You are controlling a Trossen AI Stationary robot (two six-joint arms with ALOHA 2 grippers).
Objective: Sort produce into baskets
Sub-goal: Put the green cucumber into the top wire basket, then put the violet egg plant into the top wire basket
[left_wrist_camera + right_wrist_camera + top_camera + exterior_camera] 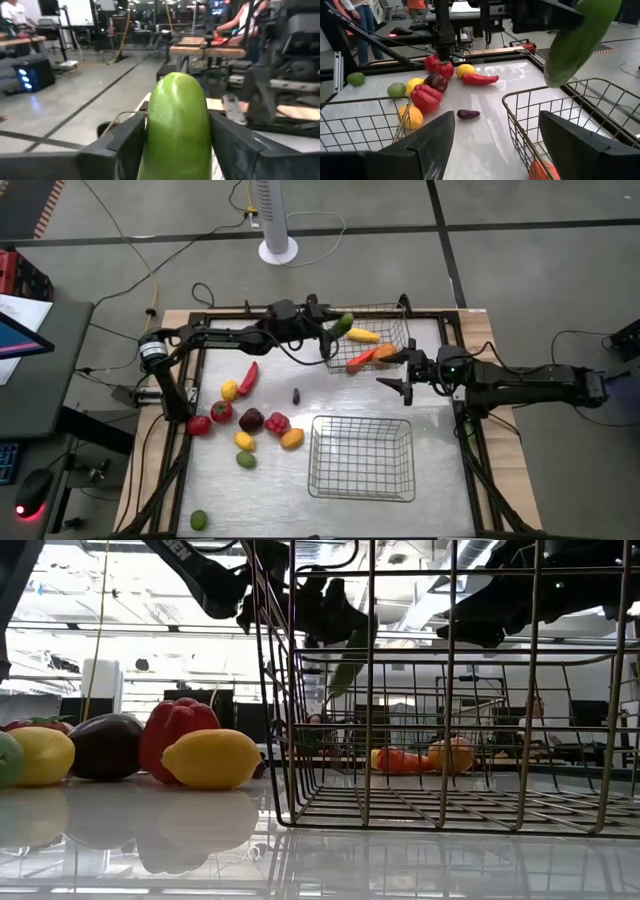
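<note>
My left gripper (pixel 333 332) is shut on a long green vegetable (pixel 344 323) above the left rim of the far wire basket (pixel 400 330). The vegetable also shows in the left wrist view (pixel 177 120), the right wrist view (pixel 577 40) and the low view (pixel 349 662). A yellow, a red and an orange piece (pixel 362 335) lie in that basket. My right gripper (pixel 400 376) is open and empty at that basket's near right corner. The near basket (pixel 362 485) holds nothing. Several pieces of produce (pixel 251 419) lie on the table at the left. My left gripper pinches the long green vegetable by its two sides (pixel 154 145) between its two fingers (pixel 122 147). The vegetable runs along the fingers, and its rounded free end (pixel 176 82) sticks out past them. It hangs slanting downward, lifted clear above the far basket's rim (pixel 545 95).
On the table's left half lie a red chili (pixel 248 377), a small purple piece (pixel 296 394) and a cluster of red, yellow, maroon, orange and green pieces. A green round piece (pixel 198 520) lies near the front left corner. People show in the room behind.
</note>
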